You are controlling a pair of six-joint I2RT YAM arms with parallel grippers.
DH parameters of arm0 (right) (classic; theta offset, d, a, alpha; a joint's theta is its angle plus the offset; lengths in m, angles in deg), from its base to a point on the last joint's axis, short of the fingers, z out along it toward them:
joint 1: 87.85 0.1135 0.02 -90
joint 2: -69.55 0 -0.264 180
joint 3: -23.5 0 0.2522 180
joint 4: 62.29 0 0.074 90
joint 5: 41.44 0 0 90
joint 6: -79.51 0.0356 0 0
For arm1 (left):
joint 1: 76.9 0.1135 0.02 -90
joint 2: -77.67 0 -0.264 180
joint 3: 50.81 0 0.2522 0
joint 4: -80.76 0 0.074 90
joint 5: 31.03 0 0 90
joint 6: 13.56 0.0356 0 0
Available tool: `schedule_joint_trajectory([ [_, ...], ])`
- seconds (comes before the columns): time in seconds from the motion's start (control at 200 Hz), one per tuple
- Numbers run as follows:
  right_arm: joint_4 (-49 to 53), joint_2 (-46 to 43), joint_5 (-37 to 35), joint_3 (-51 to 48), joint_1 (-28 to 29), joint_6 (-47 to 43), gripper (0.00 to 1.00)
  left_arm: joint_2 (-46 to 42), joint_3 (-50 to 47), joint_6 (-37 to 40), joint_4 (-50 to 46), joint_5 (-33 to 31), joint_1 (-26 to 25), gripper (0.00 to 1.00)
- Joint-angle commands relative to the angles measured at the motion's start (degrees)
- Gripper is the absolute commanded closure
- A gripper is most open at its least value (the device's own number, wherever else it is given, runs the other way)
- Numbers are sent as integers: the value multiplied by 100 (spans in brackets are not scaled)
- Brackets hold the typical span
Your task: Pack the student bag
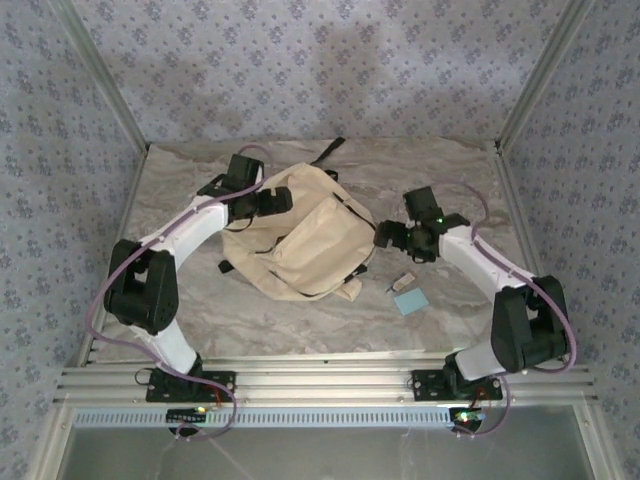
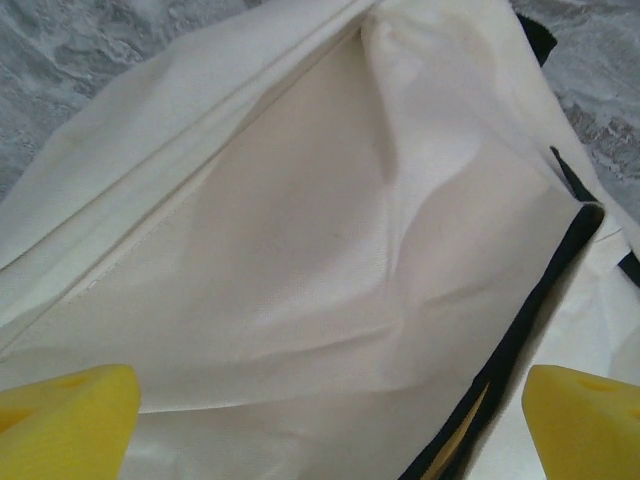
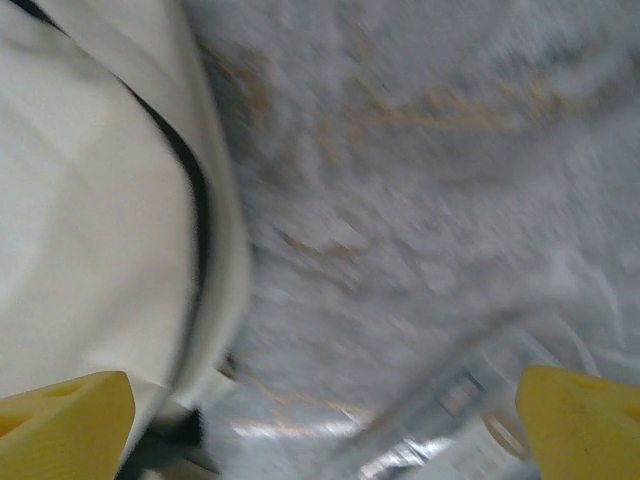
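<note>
Left end effector (image 2: 328, 428): jaws spread wide with nothing in them; its yellow fingertips (image 2: 62, 420) sit at the two lower corners of the left wrist view.
Between the left fingers: cream cloth of the student bag (image 1: 300, 238) spans the whole gap, folded and creased. Whether the pads touch it cannot be told.
Black trim (image 2: 530, 310): a dark band along the bag's edge, just inside the right-hand fingertip and running away from it, ahead of the end effector.
Right end effector (image 3: 322, 428): jaws just as wide apart, and empty; the right fingertips (image 3: 585, 420) show at the lower corners of a blurred right wrist view.
Ahead of the right end effector: bag cloth with a dark line to its left side, and bare marbled worktop (image 3: 430, 170) in front, with a clear-wrapped item by the right-hand fingertip.
Student bag, overall: lies flat on the worktop between the two end effectors. The left one is over its far left corner and the right one is close against its right edge.
Blue card (image 1: 410, 301): on the bare worktop to the near side of the right end effector, apart from the bag.
Small tan object (image 1: 401, 283): just beside the card, between it and the right end effector; too small to identify.
</note>
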Motion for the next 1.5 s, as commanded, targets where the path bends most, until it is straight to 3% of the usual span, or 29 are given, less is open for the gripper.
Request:
schedule_joint_trajectory([
  [0.0, 636, -277, -537, -389, 48, 525, 0, -91, 5, 106, 241, 133, -19, 2],
  [0.2, 1055, -285, -1050, -563, 429, 1239, 2, -340, -240, 140, 277, 119, -19, 1],
  [0.345, 609, 19, -957, -654, 616, 1561, 9, -470, -391, 141, 262, 124, -7, 1],
  [0.535, 45, 557, -875, -643, 699, 1791, 10, -741, -580, 115, 216, 67, 32, 1],
  [0.964, 301, 1648, -1270, 904, 1196, 826, 10, -1117, -942, -79, 277, 1, 200, 0],
  [1.274, 521, 1115, -1346, 65, 1501, 1088, 17, -1068, -934, -55, 326, 49, 212, 0],
  [1.494, 189, 906, -1079, -373, 1385, 537, 25, -1058, -915, -52, 297, 119, 214, 0],
])
